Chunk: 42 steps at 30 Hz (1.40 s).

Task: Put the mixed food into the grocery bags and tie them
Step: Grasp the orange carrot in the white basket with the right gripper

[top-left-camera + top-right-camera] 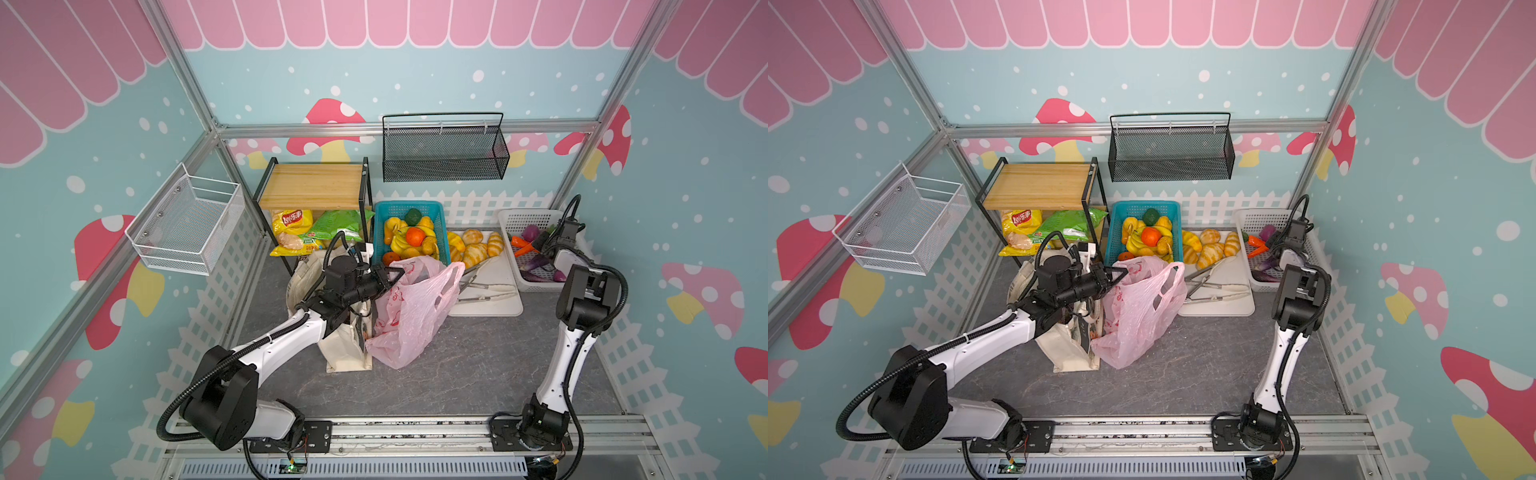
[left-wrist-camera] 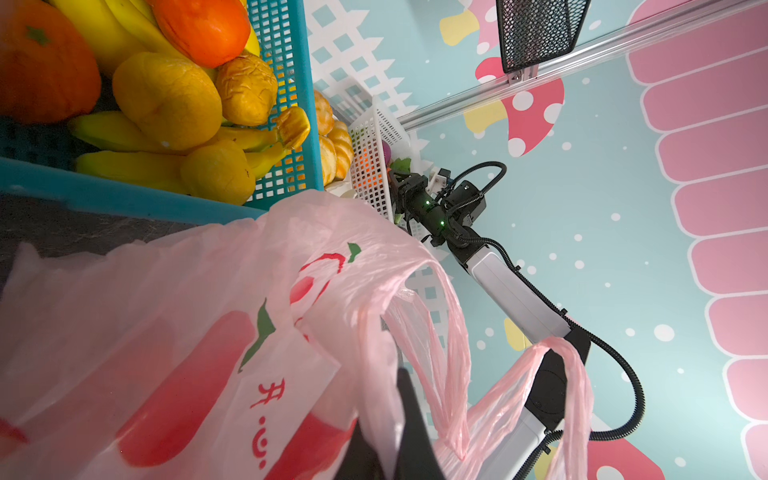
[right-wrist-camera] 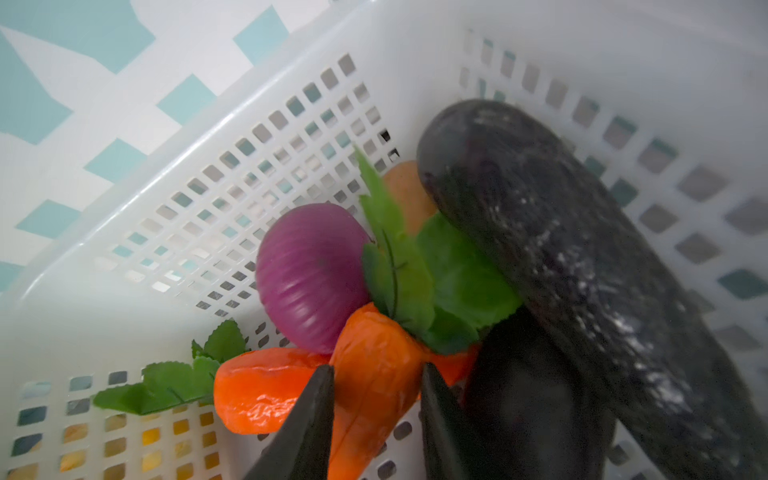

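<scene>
A: In both top views we see the two bags left of mid-desk. The tote (image 1: 345,357) stands upright and the pink bag (image 1: 415,316) touches its right side. What do the wrist views add?

B: The left wrist view gives us the grip. The left pincer (image 1: 397,272) is pressed together on the pink bag's rim, with film bunched against the dark finger (image 2: 409,415). Two loops (image 2: 440,357) hang slack and free. We get no tote there.

A: And the right pincer? From above we only see its wrist over the white basket (image 1: 523,220) at the far right corner.

B: The right wrist view shows the right pincer (image 3: 376,411) inside that basket. One finger sits on each flank of a carrot (image 3: 374,374). We think it is still closing on the carrot, though the picture is soft there.

A: Neighbours?

B: A second carrot (image 3: 257,386) touches the first. An onion (image 3: 311,274) sits just behind them, and an eggplant (image 3: 582,270) crowds one finger. The basket wall is near, so we call it tight.

A: Edges around the bags?

B: The pink bag's mouth sits just beside the blue basket's (image 1: 407,204) near rim. One loop leans over the board's (image 1: 498,307) left edge, near the tongs (image 1: 482,286). In front of the bags the desk (image 1: 457,374) lies open between the two arms.
</scene>
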Each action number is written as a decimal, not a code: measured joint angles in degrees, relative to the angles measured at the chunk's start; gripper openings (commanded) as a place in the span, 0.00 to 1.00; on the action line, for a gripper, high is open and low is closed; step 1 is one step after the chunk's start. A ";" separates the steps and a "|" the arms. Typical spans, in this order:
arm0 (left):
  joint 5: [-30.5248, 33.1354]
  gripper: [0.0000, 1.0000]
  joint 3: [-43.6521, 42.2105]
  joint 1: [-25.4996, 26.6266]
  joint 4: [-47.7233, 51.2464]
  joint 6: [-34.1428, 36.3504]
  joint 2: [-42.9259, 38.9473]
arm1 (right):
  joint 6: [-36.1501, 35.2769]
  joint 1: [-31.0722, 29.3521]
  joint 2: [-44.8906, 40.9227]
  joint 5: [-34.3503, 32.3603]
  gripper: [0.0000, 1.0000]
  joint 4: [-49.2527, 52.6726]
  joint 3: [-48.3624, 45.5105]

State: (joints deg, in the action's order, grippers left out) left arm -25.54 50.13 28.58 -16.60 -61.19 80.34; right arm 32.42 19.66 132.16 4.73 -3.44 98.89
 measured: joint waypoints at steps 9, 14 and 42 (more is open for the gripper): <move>-0.22 0.00 0.00 0.00 -0.15 -0.15 0.42 | 3.06 0.83 -7.41 4.11 0.23 -5.05 -9.68; -0.39 0.00 0.00 0.00 -0.42 -0.15 0.42 | 4.59 0.96 -15.19 6.56 0.22 -8.70 -16.09; -0.63 0.00 -0.02 0.00 -1.11 -1.22 0.90 | 0.50 3.17 -4.90 10.78 0.65 -3.67 -5.77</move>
State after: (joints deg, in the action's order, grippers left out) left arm -26.17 50.11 28.58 -17.72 -62.41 81.23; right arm 32.93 22.83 127.26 15.51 -7.11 93.12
